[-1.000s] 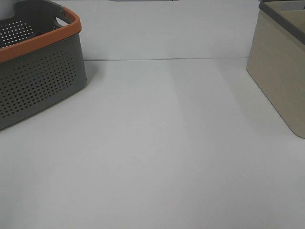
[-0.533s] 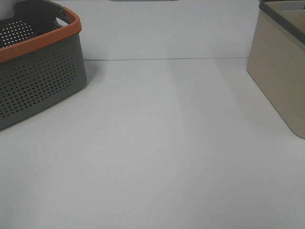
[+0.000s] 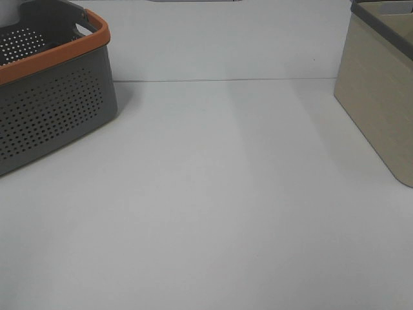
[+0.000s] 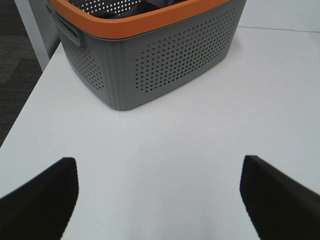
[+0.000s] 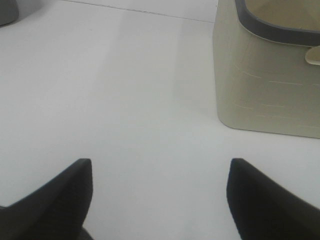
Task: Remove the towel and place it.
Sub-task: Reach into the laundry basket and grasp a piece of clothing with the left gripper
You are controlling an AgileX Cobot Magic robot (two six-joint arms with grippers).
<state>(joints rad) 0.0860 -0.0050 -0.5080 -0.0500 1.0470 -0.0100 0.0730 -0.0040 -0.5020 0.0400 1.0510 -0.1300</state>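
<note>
From my high camera I see a white table (image 3: 213, 213) filling most of the view. At far left stands a grey perforated basket (image 3: 58, 116) with an orange rim (image 3: 55, 55) — partly cut off at the edge. At far right stands a beige bin (image 3: 381, 110) with a dark rim (image 3: 381, 16), well apart from the basket. A thin seam (image 3: 226, 81) runs between them.

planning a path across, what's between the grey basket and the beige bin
Nothing: only bare white table lies between the basket and the bin, as the high view shows.
</note>
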